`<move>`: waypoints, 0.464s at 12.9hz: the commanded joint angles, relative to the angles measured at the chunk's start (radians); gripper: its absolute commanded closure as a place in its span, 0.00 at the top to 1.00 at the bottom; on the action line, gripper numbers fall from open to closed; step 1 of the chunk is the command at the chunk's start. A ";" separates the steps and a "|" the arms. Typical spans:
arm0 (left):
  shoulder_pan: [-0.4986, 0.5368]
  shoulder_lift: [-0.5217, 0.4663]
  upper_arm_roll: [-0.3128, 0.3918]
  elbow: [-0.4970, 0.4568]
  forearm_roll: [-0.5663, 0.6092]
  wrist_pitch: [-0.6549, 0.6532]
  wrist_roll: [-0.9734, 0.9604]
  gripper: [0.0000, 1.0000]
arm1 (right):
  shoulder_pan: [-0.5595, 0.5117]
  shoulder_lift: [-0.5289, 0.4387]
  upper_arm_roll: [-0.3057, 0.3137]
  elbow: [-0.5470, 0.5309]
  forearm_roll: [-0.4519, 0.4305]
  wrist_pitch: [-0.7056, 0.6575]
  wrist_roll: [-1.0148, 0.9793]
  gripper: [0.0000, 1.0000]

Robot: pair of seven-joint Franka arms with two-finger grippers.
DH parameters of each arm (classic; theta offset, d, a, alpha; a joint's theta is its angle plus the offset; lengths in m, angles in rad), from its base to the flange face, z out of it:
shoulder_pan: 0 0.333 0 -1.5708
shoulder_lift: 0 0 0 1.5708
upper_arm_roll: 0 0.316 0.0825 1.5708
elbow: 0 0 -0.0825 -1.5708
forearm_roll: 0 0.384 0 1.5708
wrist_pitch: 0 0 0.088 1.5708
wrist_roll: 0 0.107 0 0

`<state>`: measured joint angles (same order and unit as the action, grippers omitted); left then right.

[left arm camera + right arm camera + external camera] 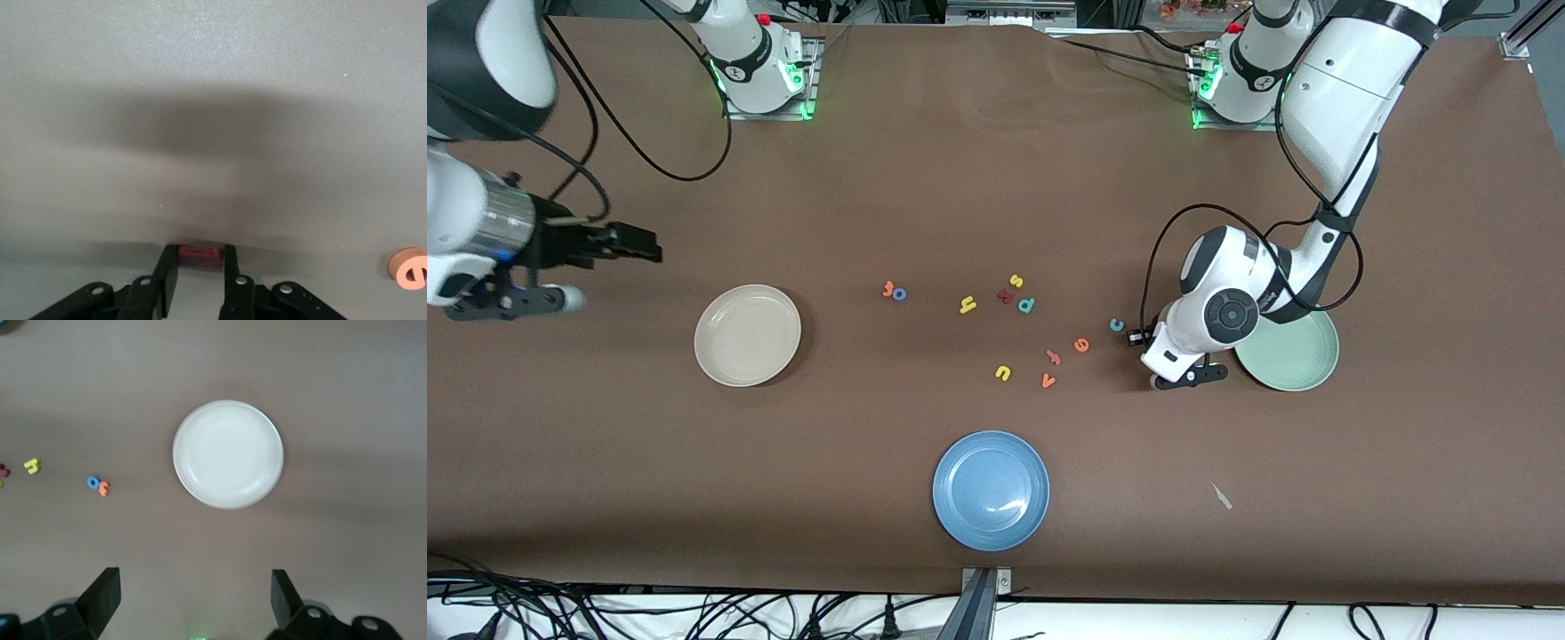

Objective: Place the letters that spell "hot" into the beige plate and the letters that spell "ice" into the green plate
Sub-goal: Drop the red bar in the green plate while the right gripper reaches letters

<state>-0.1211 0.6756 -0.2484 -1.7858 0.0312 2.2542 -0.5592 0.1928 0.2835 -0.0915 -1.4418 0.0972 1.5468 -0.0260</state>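
Right gripper (636, 242) spread wide, moving above bare table beside beige plate (747, 335). Blue o (900, 294) touching orange t (888, 288); yellow h (967, 305), orange e (1081, 345), teal c (1117, 325) loose on table. Left gripper (1136, 338) clamped on dark red i (199, 255), beside green plate (1294, 356).

Right wrist view: round shallow cream-beige plate (228, 454) sits empty on the brown table surface (347, 393), with the right gripper (195, 597) above the table, its two black fingers (103, 593) spread wide apart. Off to one side of the plate lie a tiny blue ring-shaped foam o (93, 481) touching a tiny orange foam t (103, 489). A tiny yellow foam h (31, 465) lies apart from that pair.
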 commanded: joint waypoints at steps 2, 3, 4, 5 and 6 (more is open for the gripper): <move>-0.009 -0.001 0.006 -0.001 -0.008 0.019 0.008 0.23 | 0.060 0.091 0.067 -0.015 0.015 0.139 0.147 1.00; -0.006 -0.013 0.006 0.003 -0.008 0.015 0.010 0.23 | 0.060 0.097 0.096 -0.053 0.015 0.198 0.193 1.00; -0.005 -0.031 0.006 0.006 -0.008 -0.005 0.013 0.23 | 0.056 0.100 0.134 -0.090 0.012 0.257 0.234 1.00; 0.001 -0.059 0.006 0.017 -0.008 -0.039 0.018 0.23 | 0.042 0.106 0.177 -0.139 0.006 0.324 0.256 1.00; 0.008 -0.079 0.006 0.037 -0.008 -0.088 0.028 0.23 | 0.040 0.109 0.194 -0.185 0.004 0.385 0.262 1.00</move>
<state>-0.1192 0.6631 -0.2484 -1.7625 0.0312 2.2446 -0.5571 0.2604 0.4103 0.0523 -1.5348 0.0980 1.8365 0.2060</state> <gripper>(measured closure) 0.705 0.000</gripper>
